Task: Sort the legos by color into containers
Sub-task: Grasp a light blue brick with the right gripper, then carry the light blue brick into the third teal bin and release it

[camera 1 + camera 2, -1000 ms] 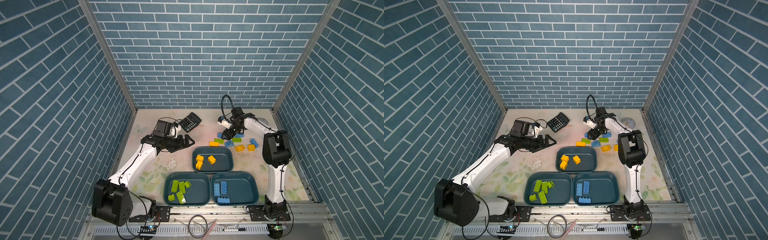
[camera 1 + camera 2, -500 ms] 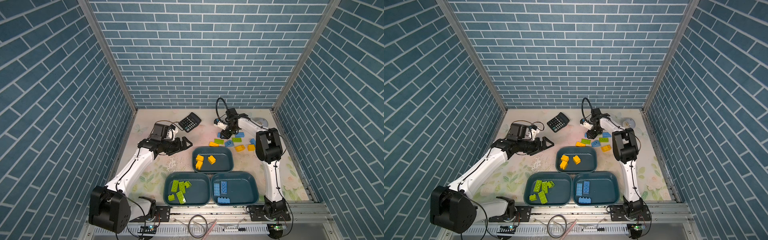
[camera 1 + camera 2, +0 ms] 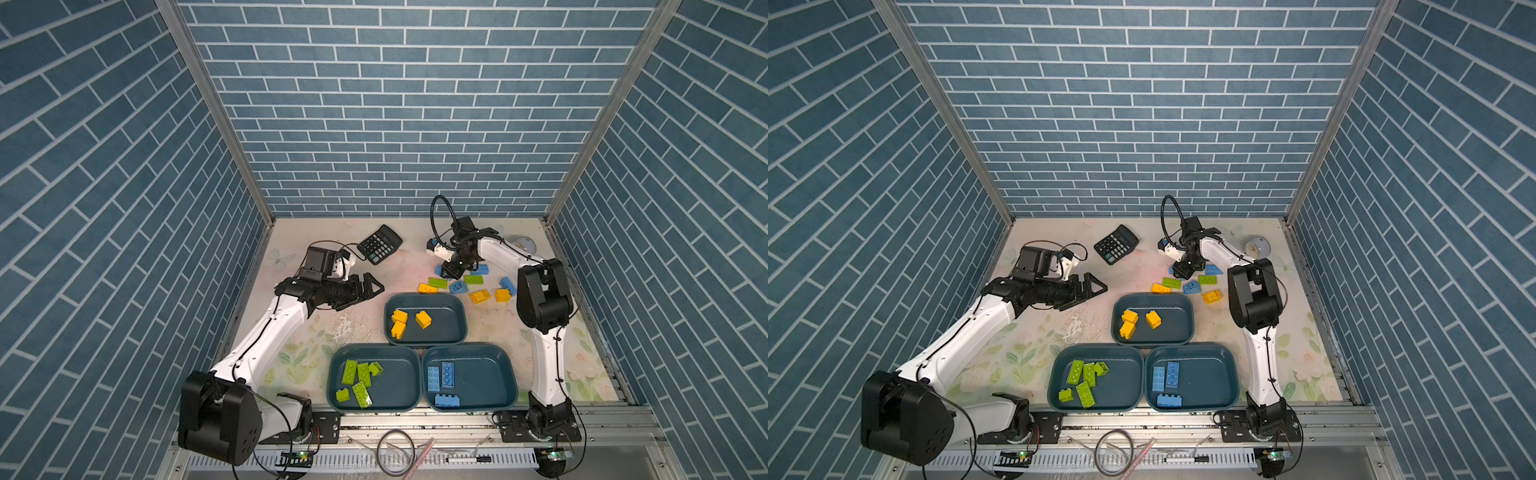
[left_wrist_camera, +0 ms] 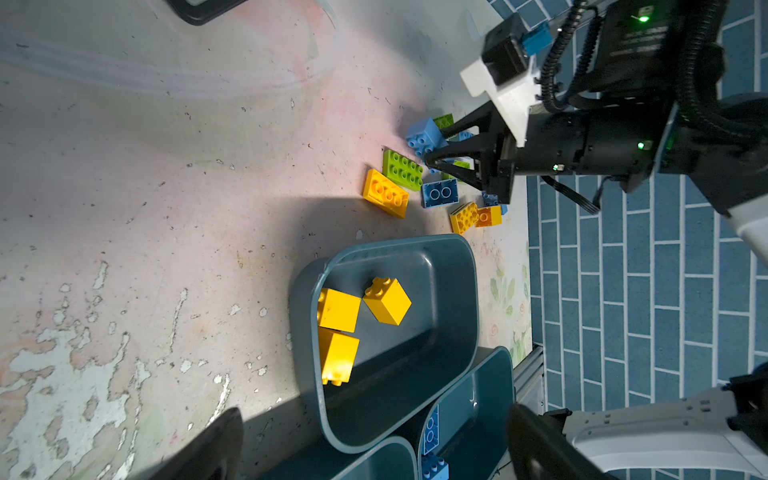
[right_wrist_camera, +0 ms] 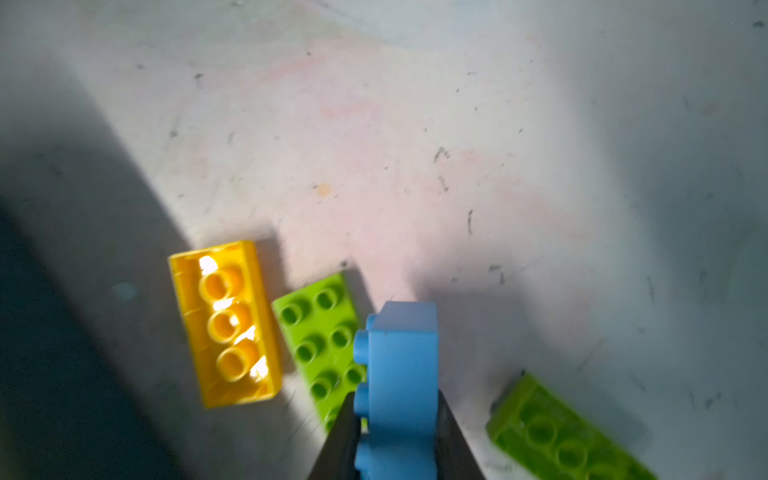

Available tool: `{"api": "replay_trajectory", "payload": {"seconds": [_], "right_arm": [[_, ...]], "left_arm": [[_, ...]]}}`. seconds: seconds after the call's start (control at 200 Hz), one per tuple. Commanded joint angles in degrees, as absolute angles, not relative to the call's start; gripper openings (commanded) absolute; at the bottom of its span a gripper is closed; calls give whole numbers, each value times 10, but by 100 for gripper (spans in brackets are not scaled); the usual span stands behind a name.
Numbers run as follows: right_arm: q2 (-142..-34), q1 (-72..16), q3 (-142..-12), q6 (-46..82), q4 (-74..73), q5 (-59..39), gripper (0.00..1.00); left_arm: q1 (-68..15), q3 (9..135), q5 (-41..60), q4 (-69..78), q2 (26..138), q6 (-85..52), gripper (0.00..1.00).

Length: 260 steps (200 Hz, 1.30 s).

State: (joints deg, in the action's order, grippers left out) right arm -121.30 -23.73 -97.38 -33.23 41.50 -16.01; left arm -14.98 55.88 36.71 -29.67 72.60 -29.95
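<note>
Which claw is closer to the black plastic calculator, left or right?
Left. The open left claw hangs just on the robot's side of the calculator; the right claw, shut on a light blue plastic brick, is farther off to the side.

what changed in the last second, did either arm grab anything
The right gripper went from open over the far pile to shut on a light blue brick, after a small shift leftward in the top views. The left gripper stayed open, hovering in about the same spot. The three trays and their contents, the other loose bricks and the calculator look unchanged.
</note>
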Motion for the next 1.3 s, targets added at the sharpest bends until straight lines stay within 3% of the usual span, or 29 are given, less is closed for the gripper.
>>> {"api": "replay_trajectory", "payload": {"seconds": [0.0,0.485,0.86,1.17,1.295], "right_arm": [[-1114,-248,-926,-309,415,-205,17],[-773,-370,-622,-288,485,-252,17],[-684,-455,-467,-317,513,-206,20],[-684,-484,-434,-320,501,-214,32],[-669,-483,-444,-306,498,-195,50]], "left_arm": [[-146,563,379,-282,738,-295,100],[-146,562,402,-250,754,-303,100],[-146,544,409,-256,729,-295,99],[-146,517,404,-254,711,-295,100],[-146,510,399,-253,702,-296,100]]}}
